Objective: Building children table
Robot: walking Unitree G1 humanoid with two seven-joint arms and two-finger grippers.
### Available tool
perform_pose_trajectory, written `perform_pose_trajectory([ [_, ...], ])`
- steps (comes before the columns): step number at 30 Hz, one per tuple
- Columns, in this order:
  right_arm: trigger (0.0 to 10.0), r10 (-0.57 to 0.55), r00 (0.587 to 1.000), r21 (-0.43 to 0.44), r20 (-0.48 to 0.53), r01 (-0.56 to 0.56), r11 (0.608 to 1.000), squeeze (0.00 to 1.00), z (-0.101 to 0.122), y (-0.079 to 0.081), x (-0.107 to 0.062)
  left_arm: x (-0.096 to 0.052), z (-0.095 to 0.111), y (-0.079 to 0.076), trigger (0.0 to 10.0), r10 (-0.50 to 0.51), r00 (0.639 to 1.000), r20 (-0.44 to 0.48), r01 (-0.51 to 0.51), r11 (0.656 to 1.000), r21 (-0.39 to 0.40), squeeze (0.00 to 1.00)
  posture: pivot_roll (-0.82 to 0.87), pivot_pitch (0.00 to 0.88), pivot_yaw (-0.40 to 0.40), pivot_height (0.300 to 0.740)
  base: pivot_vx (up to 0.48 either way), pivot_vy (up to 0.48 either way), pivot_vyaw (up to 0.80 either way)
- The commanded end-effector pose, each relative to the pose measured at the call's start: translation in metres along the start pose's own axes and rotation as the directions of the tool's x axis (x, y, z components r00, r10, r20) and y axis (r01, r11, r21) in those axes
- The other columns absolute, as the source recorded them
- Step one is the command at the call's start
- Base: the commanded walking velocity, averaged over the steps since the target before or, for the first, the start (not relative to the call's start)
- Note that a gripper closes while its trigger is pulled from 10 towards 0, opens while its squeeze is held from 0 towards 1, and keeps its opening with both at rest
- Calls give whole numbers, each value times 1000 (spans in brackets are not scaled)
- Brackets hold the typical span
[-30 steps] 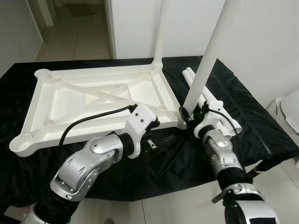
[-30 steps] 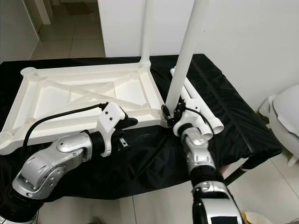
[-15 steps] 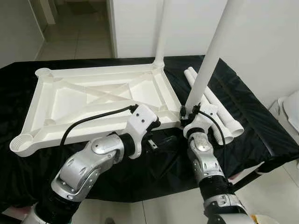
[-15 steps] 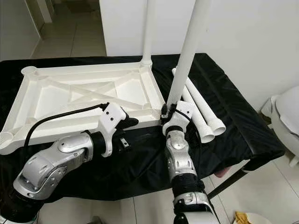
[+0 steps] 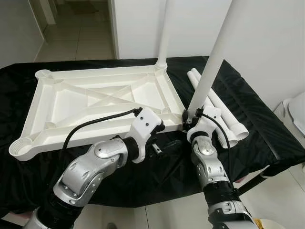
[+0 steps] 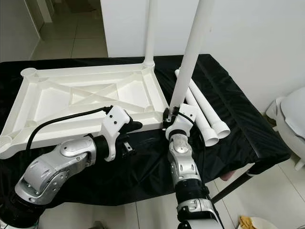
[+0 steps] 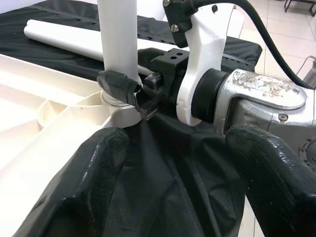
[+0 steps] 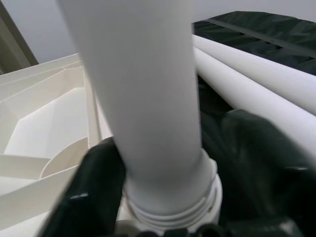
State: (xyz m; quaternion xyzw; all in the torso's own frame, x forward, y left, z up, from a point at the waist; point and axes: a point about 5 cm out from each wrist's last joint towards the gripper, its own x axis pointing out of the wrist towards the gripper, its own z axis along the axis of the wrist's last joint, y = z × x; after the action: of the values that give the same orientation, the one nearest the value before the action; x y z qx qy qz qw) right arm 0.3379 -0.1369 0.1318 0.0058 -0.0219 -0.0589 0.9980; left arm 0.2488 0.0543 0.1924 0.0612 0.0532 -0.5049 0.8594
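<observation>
A white plastic tabletop (image 5: 33,109) lies upside down on the black-draped table. One white leg (image 5: 163,33) stands upright in its far right corner. A second leg (image 5: 209,71) stands slightly tilted in the near right corner socket. My right gripper (image 5: 188,116) is open around this leg's base just above the socket, and its fingers (image 8: 98,182) flank the leg (image 8: 143,98) in the right wrist view. My left gripper (image 5: 164,145) is open and low over the cloth beside the tabletop's front edge. It points at that corner, with its fingers (image 7: 94,168) spread wide.
Two loose white legs (image 5: 224,114) lie side by side on the cloth to the right of the tabletop. A white rounded object (image 5: 298,112) stands on the floor past the table's right end. The table's front edge is close below my arms, and a white wall is behind.
My right forearm has swung left and now comes up from almost straight below the near right leg. The leg stays in its corner socket, and the left arm has hardly moved.
</observation>
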Motion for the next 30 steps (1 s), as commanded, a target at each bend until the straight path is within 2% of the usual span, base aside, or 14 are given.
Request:
perform_pose_trajectory([
  [1, 10000, 3, 1000, 6, -15, -3, 1000, 1000, -1, -5, 2, 1, -1, -4, 10000, -49, 999, -2, 49, 999, 0, 0, -23, 0, -36, 740, 0, 0, 0],
  [3, 10000, 19, 1000, 1, -12, -19, 1000, 1000, 0, -7, 4, 1, -1, -4, 10000, -48, 999, -1, 48, 999, 0, 0, -23, 0, -36, 740, 0, 0, 0],
  [6, 10000, 177, 984, -13, 1, -177, 984, 1000, 7, -12, 13, 0, 0, -3, 10000, -43, 999, 1, 43, 999, -2, 0, -24, 7, -34, 740, 0, 0, 0],
  [9, 10000, 225, 974, -16, 3, -225, 974, 1000, 8, -12, 14, 0, 0, -3, 10000, -41, 999, 1, 41, 999, -1, 0, -24, 7, -34, 740, 0, 0, 0],
  [10, 10000, 269, 963, -32, -3, -269, 963, 835, 9, -13, 16, 0, 0, -3, 10000, -41, 999, 1, 41, 999, -2, 0, -25, 11, -30, 740, 0, 0, 0],
  [11, 10000, 319, 948, -46, -10, -319, 947, 0, 9, -16, 18, 0, 0, -2, 10000, -39, 999, 1, 39, 999, -2, 0, -24, 14, -30, 740, 0, 0, 0],
  [13, 10000, 345, 938, -53, -16, -346, 937, 0, 9, -18, 19, 0, 0, -2, 10000, -37, 999, 2, 37, 999, -2, 0, -24, 14, -30, 740, 0, 0, 0],
  [17, 10000, 471, 881, -93, -42, -473, 876, 0, 10, -27, 24, -1, 1, 0, 10000, -32, 999, 3, 32, 999, -1, 0, -26, 21, -24, 740, 0, 0, 0],
  [18, 10000, 471, 881, -93, -42, -473, 876, 0, 10, -27, 24, -1, 1, 0, 10000, -32, 999, 3, 32, 999, -1, 0, -26, 21, -24, 740, 0, 0, 0],
  [21, 10000, 557, 829, -127, -51, -558, 820, 0, 13, -30, 26, -1, 1, -1, 10000, -33, 999, 4, 33, 999, -2, 0, -27, 21, -23, 740, 0, 0, 0],
  [26, 10000, 599, 798, -153, -62, -601, 785, 0, 16, -34, 29, -1, 1, 0, 10000, -34, 999, 3, 34, 999, -2, 0, -26, 30, -19, 740, 0, 0, 0],
  [27, 10000, 624, 778, -167, -74, -626, 761, 0, 17, -35, 30, -1, 1, 0, 10000, -33, 999, 3, 33, 999, -2, 0, -24, 29, -18, 740, 0, 0, 0],
  [28, 7882, 648, 756, -174, -92, -653, 737, 0, 17, -37, 31, -1, 2, 0, 10000, -33, 999, 3, 33, 999, -1, 0, -23, 28, -19, 740, 0, 0, 0],
  [30, 7882, 664, 740, -174, -104, -671, 721, 0, 16, -38, 32, -1, 2, 0, 10000, -33, 999, 2, 33, 999, 0, 0, -23, 28, -19, 740, 0, 0, 0],
])
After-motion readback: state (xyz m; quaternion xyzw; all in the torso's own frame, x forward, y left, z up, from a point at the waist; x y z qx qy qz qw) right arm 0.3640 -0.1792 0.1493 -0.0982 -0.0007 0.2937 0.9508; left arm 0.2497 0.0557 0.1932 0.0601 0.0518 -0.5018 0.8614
